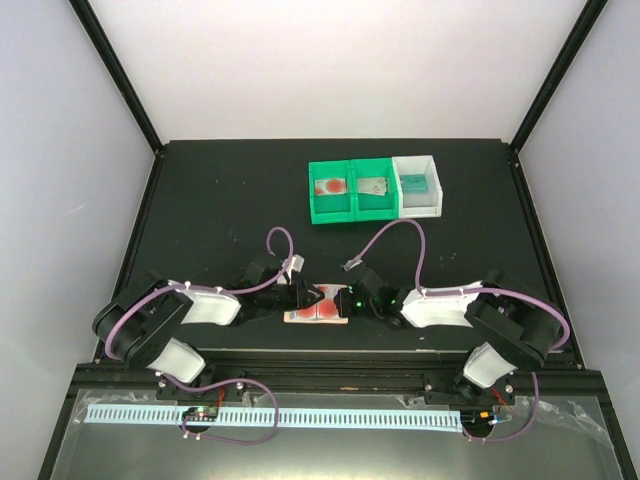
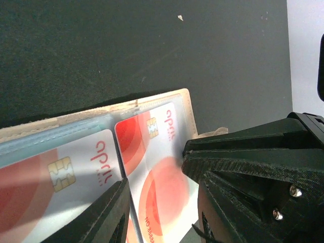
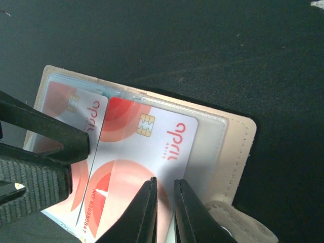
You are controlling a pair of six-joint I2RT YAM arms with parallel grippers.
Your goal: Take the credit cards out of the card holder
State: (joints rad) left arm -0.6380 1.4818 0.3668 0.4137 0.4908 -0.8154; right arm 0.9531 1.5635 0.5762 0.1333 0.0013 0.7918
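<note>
The card holder [image 1: 318, 316] lies open near the table's front edge, between my two grippers. Its peach rim [image 2: 185, 98] [image 3: 238, 136] frames two pale credit cards with red blotches. One card [image 2: 50, 172] [image 3: 81, 114] is in the left pocket. The other [image 2: 157, 152] [image 3: 142, 152] sits askew in the right pocket, with a bare strip of clear pocket beside it. My left gripper [image 1: 308, 298] [image 2: 162, 212] is open, its fingers standing either side of the right card. My right gripper [image 1: 343, 298] [image 3: 165, 183] is nearly closed, its tips on that card, nothing in the thin slit between them.
At the back stand a green two-compartment bin [image 1: 330, 216] and a white bin [image 1: 417, 160]. The green bin holds a red-blotched card [image 1: 328, 186] and a grey card [image 1: 373, 185]. A teal card [image 1: 415, 181] lies in the white bin. Black frame posts edge the table.
</note>
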